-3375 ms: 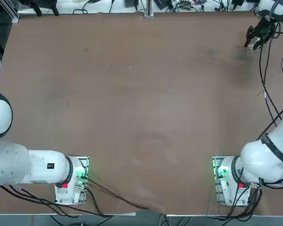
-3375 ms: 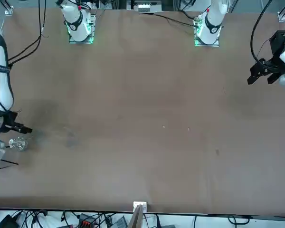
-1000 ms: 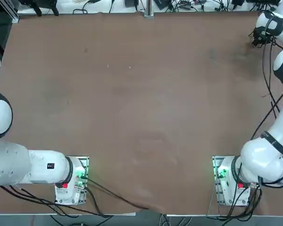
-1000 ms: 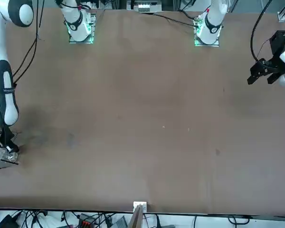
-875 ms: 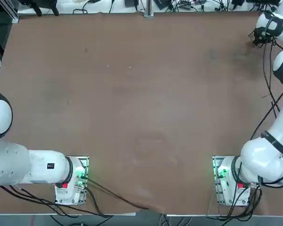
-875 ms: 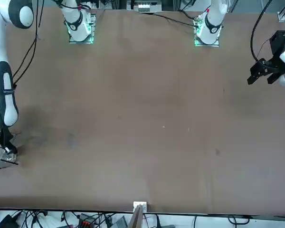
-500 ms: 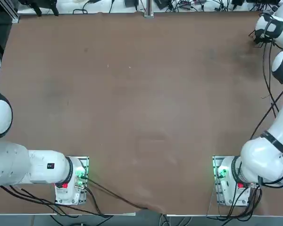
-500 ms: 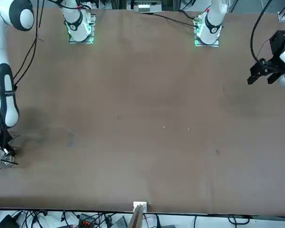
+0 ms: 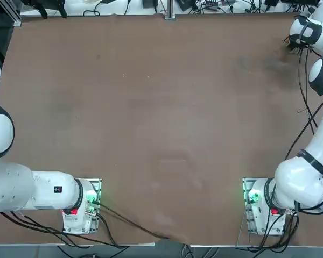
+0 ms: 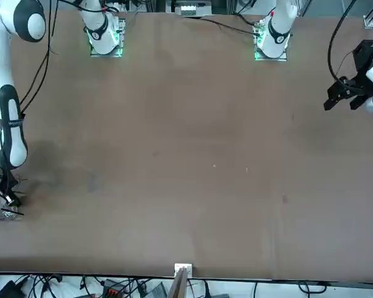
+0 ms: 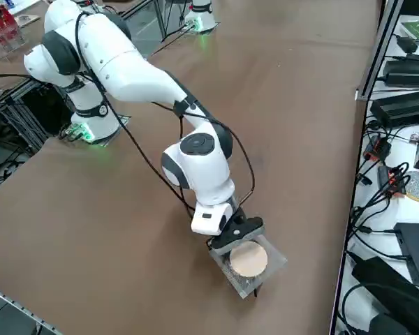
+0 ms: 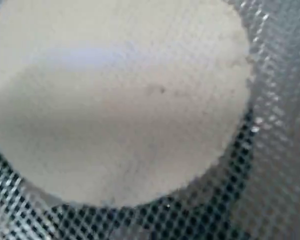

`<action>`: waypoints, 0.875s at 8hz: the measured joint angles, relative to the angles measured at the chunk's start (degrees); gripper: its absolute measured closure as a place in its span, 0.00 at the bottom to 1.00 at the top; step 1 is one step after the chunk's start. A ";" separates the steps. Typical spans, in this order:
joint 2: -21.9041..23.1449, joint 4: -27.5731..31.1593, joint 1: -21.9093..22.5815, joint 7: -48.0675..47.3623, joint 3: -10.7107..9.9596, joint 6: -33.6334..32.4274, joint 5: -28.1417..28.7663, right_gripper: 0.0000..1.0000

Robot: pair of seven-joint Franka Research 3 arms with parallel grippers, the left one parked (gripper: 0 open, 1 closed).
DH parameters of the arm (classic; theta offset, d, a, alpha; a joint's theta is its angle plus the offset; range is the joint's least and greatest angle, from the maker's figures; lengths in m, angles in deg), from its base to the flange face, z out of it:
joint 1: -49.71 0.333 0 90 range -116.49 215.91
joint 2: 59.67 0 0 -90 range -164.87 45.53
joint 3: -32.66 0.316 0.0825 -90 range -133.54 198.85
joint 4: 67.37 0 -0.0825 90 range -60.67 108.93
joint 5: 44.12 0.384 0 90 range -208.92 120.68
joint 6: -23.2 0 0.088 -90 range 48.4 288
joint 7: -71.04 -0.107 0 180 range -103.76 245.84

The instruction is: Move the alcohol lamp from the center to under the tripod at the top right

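Note:
The tripod [image 11: 248,259] stands at the table's far right corner, a square wire mesh on thin black legs with a pale round disc on top. My right gripper [image 11: 233,236] reaches in low beside it, its tip under the mesh edge. In the right wrist view the disc [image 12: 115,100] and mesh [image 12: 270,150] fill the picture from very close. In the front view the gripper [image 10: 6,200] is at the left edge, with a small glassy shape below it, the alcohol lamp [image 10: 8,214], next to a black tripod leg [image 10: 17,213]. The side view hides the lamp under the mesh.
The table edge [image 11: 339,230] runs just past the tripod, with cables and black boxes [image 11: 405,105] on the bench beyond. From above, the right arm's wrist [image 9: 303,33] covers the tripod corner. Bare brown table [image 9: 161,118] stretches to the left.
Over the last seconds the right gripper carried the lamp from beside the tripod in toward the corner. In the last second it has crept a little further and lower.

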 joint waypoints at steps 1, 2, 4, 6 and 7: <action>0.95 0.62 0.75 0.00 0.08 -2.30 -0.02 0.82; 3.11 1.64 2.08 0.01 0.13 -6.41 -0.13 0.66; 10.98 2.83 5.24 0.18 0.20 -21.45 -0.26 0.29; 21.12 3.44 7.11 3.26 1.39 -35.52 -0.25 0.00; 25.78 3.89 8.86 4.64 1.87 -39.53 -0.25 0.00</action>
